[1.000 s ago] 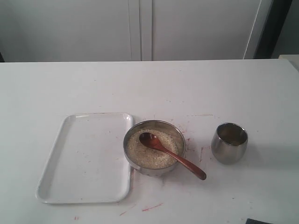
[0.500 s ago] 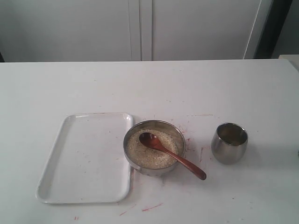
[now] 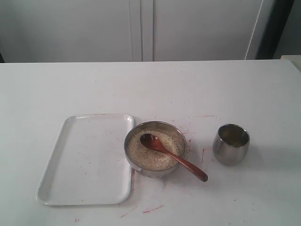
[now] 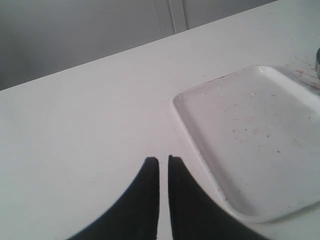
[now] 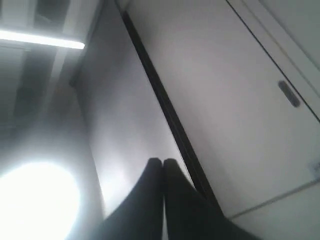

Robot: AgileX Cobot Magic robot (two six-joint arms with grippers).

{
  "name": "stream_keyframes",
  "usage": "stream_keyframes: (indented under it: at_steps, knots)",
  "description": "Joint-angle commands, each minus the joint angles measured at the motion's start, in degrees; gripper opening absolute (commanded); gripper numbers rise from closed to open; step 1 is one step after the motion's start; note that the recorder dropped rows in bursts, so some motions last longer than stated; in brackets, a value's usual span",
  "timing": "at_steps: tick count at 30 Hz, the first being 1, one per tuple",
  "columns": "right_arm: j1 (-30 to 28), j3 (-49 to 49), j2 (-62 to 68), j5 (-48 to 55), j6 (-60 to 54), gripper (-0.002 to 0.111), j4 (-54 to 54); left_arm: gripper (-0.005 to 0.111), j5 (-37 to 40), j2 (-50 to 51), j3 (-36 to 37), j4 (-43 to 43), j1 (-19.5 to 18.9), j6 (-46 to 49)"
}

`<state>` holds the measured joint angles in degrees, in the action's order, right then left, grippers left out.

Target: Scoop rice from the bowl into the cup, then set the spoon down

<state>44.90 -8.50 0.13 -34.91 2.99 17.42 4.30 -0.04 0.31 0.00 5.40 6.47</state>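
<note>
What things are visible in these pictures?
table: one, white, under everything
tray: one, white, left of the bowl
bowl: one, steel, table centre
rice: one heap, off-white, in the bowl
spoon: one, reddish-brown, head on rice, handle over rim
cup: one, steel, right of the bowl
cabinet doors: two, pale grey, behind the table
left gripper: one, black, above table beside tray, closed
right gripper: one, black, facing a wall, closed

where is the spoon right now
In the exterior view, just right of centre, the spoon lies with its head on the rice in the bowl, handle out over the rim on the cup side.
</note>
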Motion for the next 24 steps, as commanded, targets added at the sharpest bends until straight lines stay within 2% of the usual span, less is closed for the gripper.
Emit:
stream_keyframes:
  at_steps: [1,4,9,15,19,24]
  knots:
    - [-0.4,-7.2,-0.1,2.6,-0.1,0.000,-8.0,0.014,0.1,0.0,-0.3,0.0,-0.1,0.0]
    - [-0.4,-12.2,-0.1,5.7,-1.6,0.000,-8.8,0.014,0.1,0.0,-0.3,0.0,-0.1,0.0]
    - [-0.4,-18.8,0.2,5.1,-1.7,0.000,-17.4,0.014,0.1,0.0,-0.3,0.0,-0.1,0.0]
    - [-0.4,-27.3,5.7,8.3,-1.7,0.000,-21.0,0.014,0.1,0.0,-0.3,0.0,-0.1,0.0]
    - [-0.4,-34.1,11.2,17.6,-1.7,0.000,-23.0,0.014,0.1,0.0,-0.3,0.0,-0.1,0.0]
    - [-0.4,-44.0,21.0,36.9,-1.7,0.000,-28.2,0.014,0.1,0.0,-0.3,0.0,-0.1,0.0]
